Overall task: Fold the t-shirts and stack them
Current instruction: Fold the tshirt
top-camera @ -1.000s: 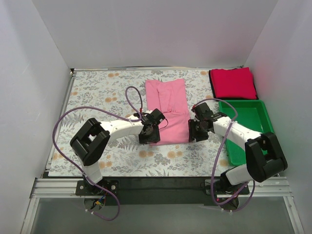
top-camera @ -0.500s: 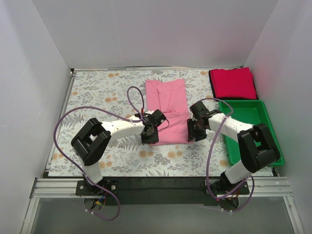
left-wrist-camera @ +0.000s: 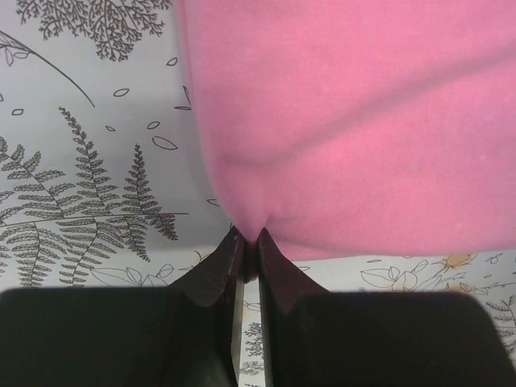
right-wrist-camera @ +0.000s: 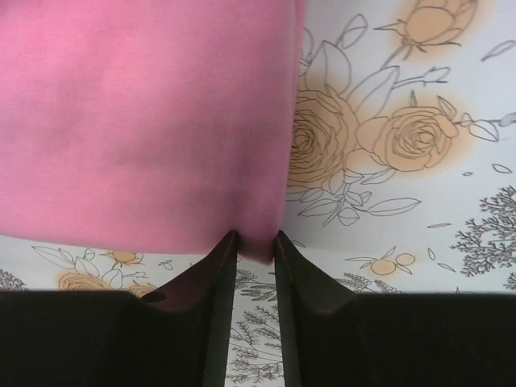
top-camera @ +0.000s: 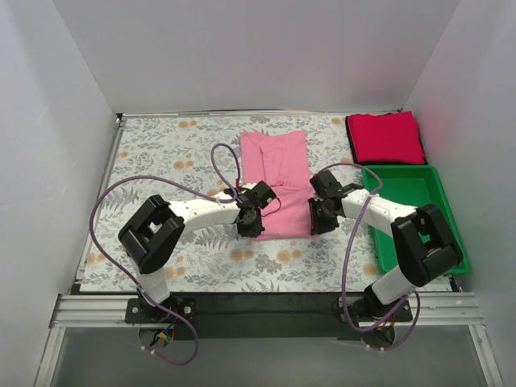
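Observation:
The light pink t-shirt [top-camera: 279, 173] lies partly folded as a long strip in the middle of the floral cloth. My left gripper [top-camera: 251, 229] is shut on its near left corner; the pink cloth [left-wrist-camera: 347, 121] is pinched between the tips [left-wrist-camera: 251, 242]. My right gripper [top-camera: 315, 226] is still closing on the near right corner, with the pink cloth [right-wrist-camera: 145, 121] between the tips [right-wrist-camera: 255, 244] but not yet held. The crimson red t-shirt [top-camera: 385, 137] lies folded at the far right corner.
A green plastic bin [top-camera: 409, 211] stands at the right, next to my right arm. The floral table cloth [top-camera: 161, 161] covers the table. White walls close in the back and sides. Purple cables loop over both arms.
Both grippers have closed in on the near edge of the pink shirt and the left now pinches its near left corner, while the right is still closing on the near right one. The right arm has shifted slightly left.

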